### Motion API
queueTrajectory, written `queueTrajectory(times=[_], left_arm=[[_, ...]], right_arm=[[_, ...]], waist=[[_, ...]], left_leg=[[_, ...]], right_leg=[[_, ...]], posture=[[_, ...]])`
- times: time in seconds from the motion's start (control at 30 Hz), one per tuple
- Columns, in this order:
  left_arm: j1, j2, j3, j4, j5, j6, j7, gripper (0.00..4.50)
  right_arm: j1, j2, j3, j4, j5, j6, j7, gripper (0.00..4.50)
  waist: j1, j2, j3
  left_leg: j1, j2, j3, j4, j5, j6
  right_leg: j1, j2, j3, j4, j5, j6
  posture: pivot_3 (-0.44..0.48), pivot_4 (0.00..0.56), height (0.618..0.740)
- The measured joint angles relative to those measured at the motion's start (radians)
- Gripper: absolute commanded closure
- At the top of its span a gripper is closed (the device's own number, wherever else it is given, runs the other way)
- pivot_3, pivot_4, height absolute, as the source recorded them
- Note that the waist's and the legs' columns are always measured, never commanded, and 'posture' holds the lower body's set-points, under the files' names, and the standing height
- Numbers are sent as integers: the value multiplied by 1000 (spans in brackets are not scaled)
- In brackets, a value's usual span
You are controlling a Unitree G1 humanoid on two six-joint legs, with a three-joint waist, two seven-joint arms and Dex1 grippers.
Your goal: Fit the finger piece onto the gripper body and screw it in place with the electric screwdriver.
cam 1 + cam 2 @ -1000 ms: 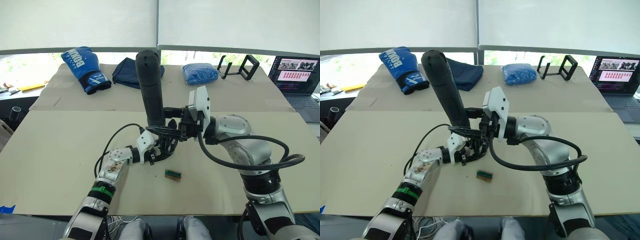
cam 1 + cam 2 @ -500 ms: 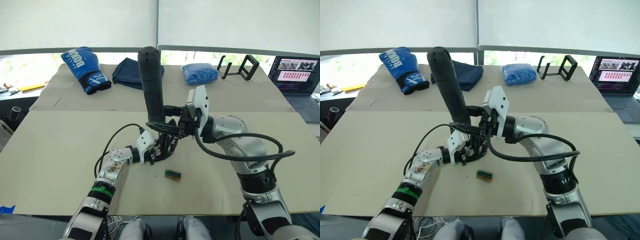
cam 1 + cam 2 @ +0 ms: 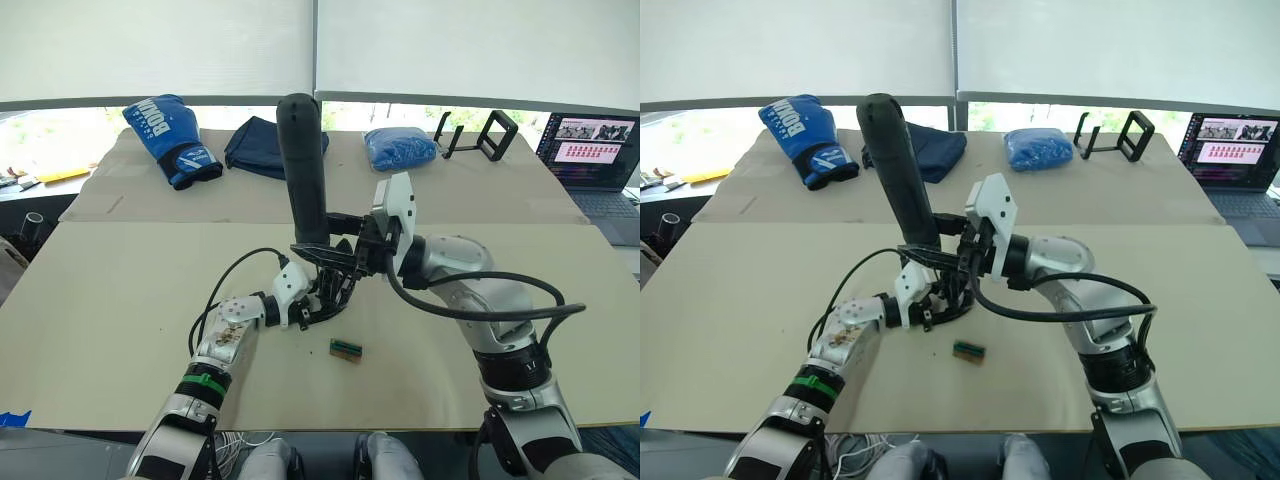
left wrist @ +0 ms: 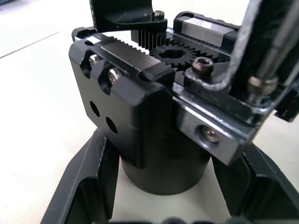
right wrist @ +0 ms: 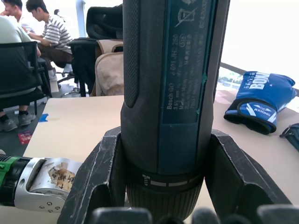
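Observation:
My right gripper (image 3: 338, 252) is shut on the electric screwdriver (image 3: 303, 170), a thick black cylinder standing nearly upright with its rounded end on top. Its fingers (image 5: 100, 172) clamp the barrel (image 5: 168, 93) just above the collar. Under it sits the gripper body (image 3: 322, 298), a small black assembly on the table, with my left gripper (image 4: 168, 154) shut around its round drum base. The toothed rack and gear (image 4: 173, 49) show on top. A flat black piece (image 4: 122, 13), probably the finger piece, lies over the rack with a screw head at its corner. The thin metal bit (image 4: 273, 51) comes down onto the frame's corner.
A small green-and-brown block (image 3: 346, 348) lies just in front of the body. At the table's back are a blue boxing glove (image 3: 168, 135), a dark cloth (image 3: 250, 143), a blue bag (image 3: 400, 147), a black stand (image 3: 480, 133) and a laptop (image 3: 595, 150). People sit beyond the table (image 5: 42, 37).
The screwdriver has tipped slightly more upright and my right arm has drawn in a little. My left gripper and the gripper body have stayed put.

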Motion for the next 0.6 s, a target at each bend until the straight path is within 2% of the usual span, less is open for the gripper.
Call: queueTrajectory(times=[0.13, 0.6], left_arm=[[1, 1, 0, 0, 0, 3, 2, 2186], [1, 2, 0, 1, 0, 7, 2, 2186]], right_arm=[[39, 10, 8, -7, -18, -52, -1, 2567], [36, 22, 19, 20, -24, -79, -19, 2567]], waist=[[-1, 0, -2], [-1, 0, -4]], left_leg=[[2, 0, 0, 0, 0, 0], [4, 0, 0, -2, 0, 0]], right_leg=[[1, 0, 0, 0, 0, 0], [2, -1, 1, 0, 0, 0]], posture=[[0, 150, 740], [0, 150, 740]])
